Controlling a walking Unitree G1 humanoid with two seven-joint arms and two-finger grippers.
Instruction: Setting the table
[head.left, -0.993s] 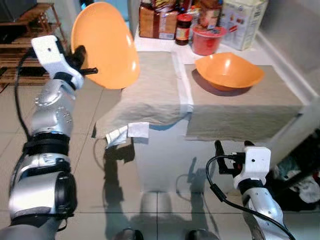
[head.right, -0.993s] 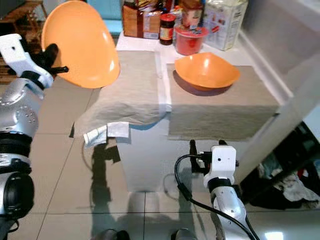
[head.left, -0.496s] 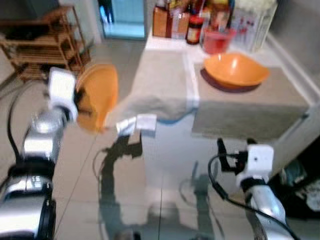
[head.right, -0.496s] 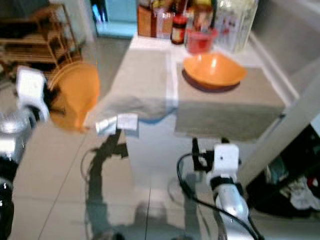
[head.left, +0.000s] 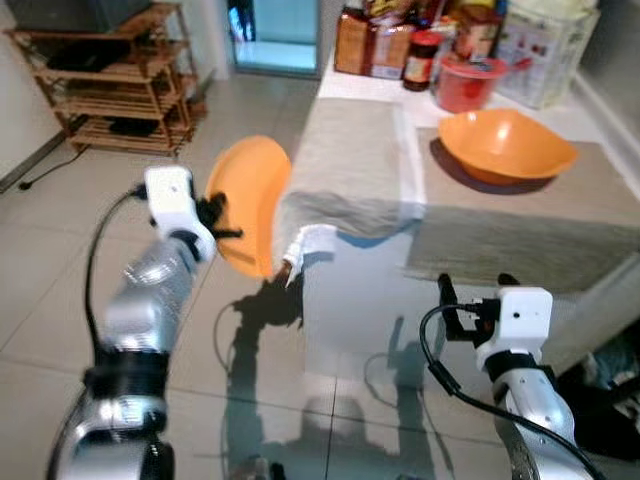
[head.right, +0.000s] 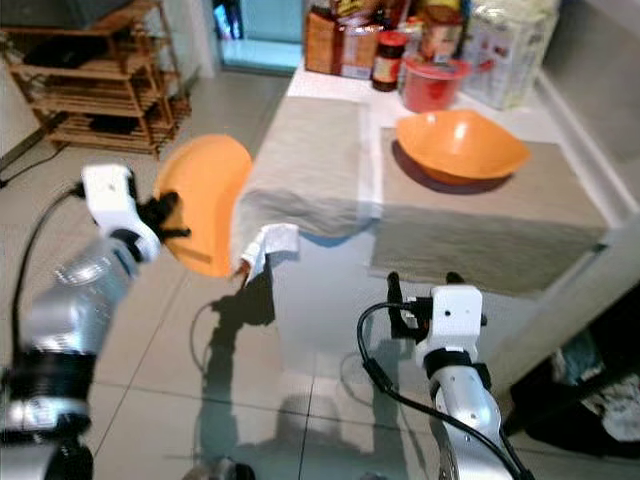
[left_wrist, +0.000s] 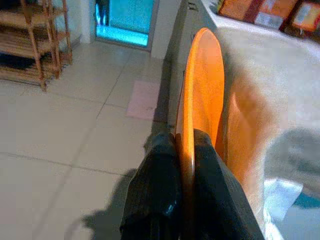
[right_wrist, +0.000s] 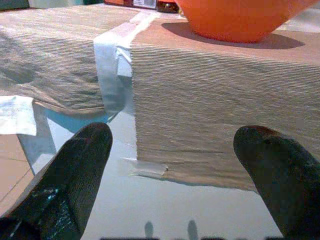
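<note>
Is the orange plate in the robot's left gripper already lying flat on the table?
No, the left gripper holds the orange plate on edge over the floor, beside the table.

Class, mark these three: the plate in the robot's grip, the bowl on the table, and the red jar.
orange plate (head.left: 248, 200), left eye view, middle of its face
orange bowl (head.left: 505, 142), left eye view, inside
red-lidded jar (head.right: 387, 46), right eye view, body

You see the right gripper (right_wrist: 175, 170) with its two black fingers (right_wrist: 70, 175) spread wide apart, nothing between them. Beyond them lies the table's glossy front edge (right_wrist: 165, 200), covered by two beige placemats (right_wrist: 200, 95) side by side. An orange bowl (right_wrist: 240, 20) rests on the nearer placemat.
</note>
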